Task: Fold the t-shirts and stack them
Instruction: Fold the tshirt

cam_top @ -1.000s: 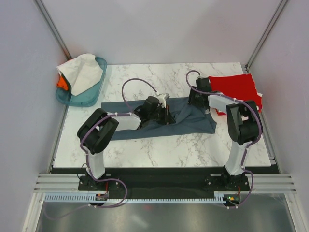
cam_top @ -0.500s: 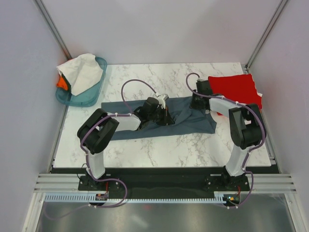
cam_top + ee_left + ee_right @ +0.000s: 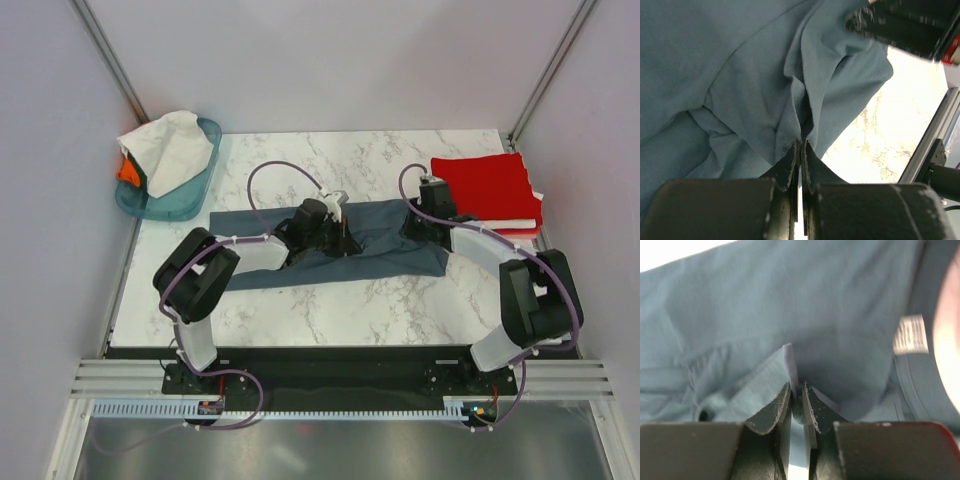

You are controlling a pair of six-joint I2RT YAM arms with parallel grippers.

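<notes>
orange tee mostly hidden under white tee, 1 tag on blue-grey tee blurred, txt unreadable

Soft, matt knit cloth for the slate blue-grey t-shirt, fine-grained up close, with stitched hems and a smooth white printed label. Same matt cloth for the red t-shirt at far right, and for the white t-shirt and orange t-shirt at far left. Translucent, glossy teal plastic for the basket. Smooth white marble look, grey-veined, for the table. Dull black, rubbery facing on the left gripper and right gripper. Glossy black and white plastic shells on the left arm and right arm. Smooth purple sheath on the cable. Pale brushed metal along the near rail.
</notes>
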